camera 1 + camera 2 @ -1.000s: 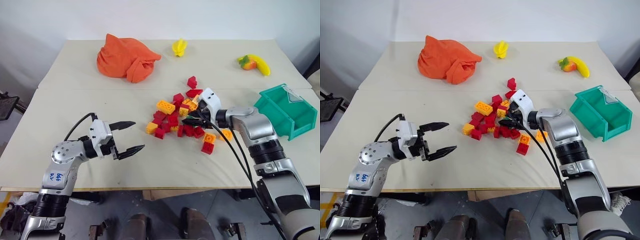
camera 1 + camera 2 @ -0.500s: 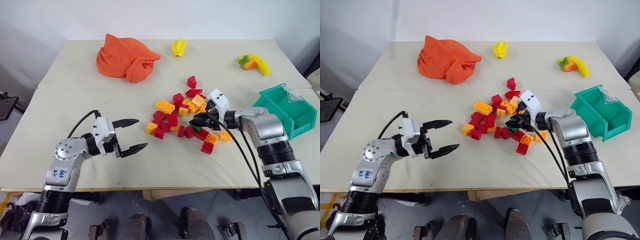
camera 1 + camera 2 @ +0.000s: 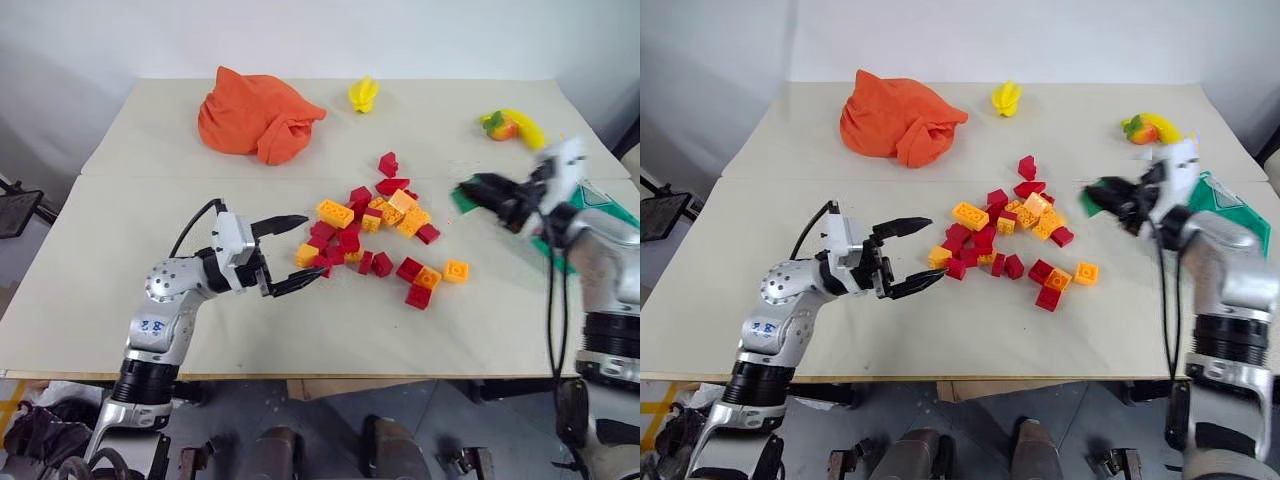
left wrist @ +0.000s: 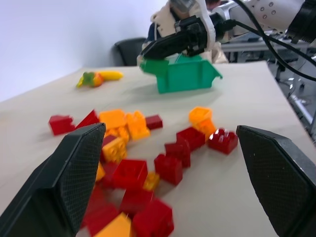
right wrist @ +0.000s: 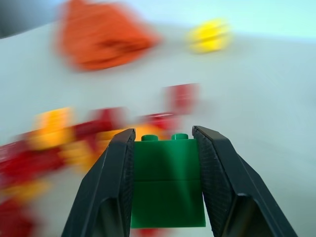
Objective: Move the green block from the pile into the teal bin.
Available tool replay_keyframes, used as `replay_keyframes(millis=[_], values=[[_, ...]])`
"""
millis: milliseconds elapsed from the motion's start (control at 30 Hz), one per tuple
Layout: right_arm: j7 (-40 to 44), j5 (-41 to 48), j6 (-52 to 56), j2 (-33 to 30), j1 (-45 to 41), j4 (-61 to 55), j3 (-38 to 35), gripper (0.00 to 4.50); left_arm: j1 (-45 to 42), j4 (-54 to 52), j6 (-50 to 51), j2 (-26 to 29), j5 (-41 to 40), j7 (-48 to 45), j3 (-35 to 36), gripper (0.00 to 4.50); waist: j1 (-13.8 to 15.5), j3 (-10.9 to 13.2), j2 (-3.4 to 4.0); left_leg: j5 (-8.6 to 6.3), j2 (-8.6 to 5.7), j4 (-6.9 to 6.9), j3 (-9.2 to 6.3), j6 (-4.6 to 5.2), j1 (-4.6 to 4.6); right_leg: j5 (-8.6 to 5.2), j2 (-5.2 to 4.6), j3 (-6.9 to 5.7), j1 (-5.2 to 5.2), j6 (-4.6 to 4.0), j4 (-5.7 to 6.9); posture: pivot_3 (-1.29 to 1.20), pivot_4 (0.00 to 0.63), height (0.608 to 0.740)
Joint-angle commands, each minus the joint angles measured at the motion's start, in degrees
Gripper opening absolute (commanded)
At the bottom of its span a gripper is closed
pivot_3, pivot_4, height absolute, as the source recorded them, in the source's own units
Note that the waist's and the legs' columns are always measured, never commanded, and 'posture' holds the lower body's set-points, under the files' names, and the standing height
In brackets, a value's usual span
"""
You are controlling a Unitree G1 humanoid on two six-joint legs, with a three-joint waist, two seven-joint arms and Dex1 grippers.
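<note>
- The right end effector has its two black fingers closed against the sides of the green block; the block sits between them with its studs pointing outward.
- In the head views this end effector is lifted above the worktop, between the pile and the teal bin, with the green block at its tip, clear of the other bricks.
- The teal bin lies at the worktop's right edge, partly hidden behind the right arm.
- The left end effector has its fingers spread wide and holds nothing; it hovers just left of the pile, pointing toward it.
- The pile of red, orange and yellow bricks is spread loosely over the middle of the worktop.
- An orange cloth is bunched at the far left of the worktop.
- A yellow toy lies at the far edge, and a toy banana sits far right.
</note>
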Motion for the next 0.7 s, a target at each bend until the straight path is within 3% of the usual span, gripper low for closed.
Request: replay_keyframes(millis=[33, 267, 433, 467, 700], values=[[-2.65, -0.33, -5.81, -3.38, 1.43, 1.31, -5.06, 1.44, -1.61, 1.22, -1.10, -1.20, 0.60, 0.23, -0.40, 4.50, -0.07, 0.00, 0.00, 0.00, 0.00, 0.00, 0.02, 0.00, 0.02, 0.00, 0.03, 0.00, 0.00, 0.00, 0.01, 0.00, 0.150, 0.740], [-6.97, -1.75, -14.72, -7.82, 2.32, 15.12, -8.98, 1.44, -3.39, 3.79, -2.45, -2.92, 1.43, -0.74, -1.29, 4.50, -0.69, 0.00, 0.00, 0.01, 0.06, 0.00, 0.51, 0.02, 0.03, 0.00, 0.04, 0.02, 0.03, 0.00, -0.01, 0.00, 0.150, 0.740], [-8.09, -2.42, -16.47, -8.79, 0.70, 23.60, -7.58, 1.44, -3.59, 4.16, -2.79, -3.12, 1.55, -0.86, -1.17, 4.50, -0.76, 0.00, 0.00, 0.01, 0.14, 0.00, 0.57, 0.02, 0.03, 0.00, 0.04, 0.02, 0.04, 0.00, -0.02, 0.00, 0.150, 0.740], [-7.50, -2.27, -15.75, -9.08, 0.38, 24.59, -7.08, 2.15, -3.57, 4.19, -2.88, -3.11, 1.58, -0.89, -1.17, 4.50, -0.76, 0.00, 0.01, 0.01, 0.15, 0.00, 0.57, 0.03, 0.03, 0.00, 0.04, 0.02, 0.04, 0.00, -0.02, 0.00, 0.150, 0.740], [-5.69, -2.88, -23.98, -9.35, -1.03, 27.28, -5.43, 4.31, -2.85, 3.38, -2.92, -2.20, 1.75, -0.45, -0.35, 4.50, -0.70, 0.00, 0.00, 0.02, 0.21, 0.01, 0.55, 0.04, 0.02, 0.00, 0.00, 0.01, 0.07, 0.01, -0.05, 0.00, 0.150, 0.740]])
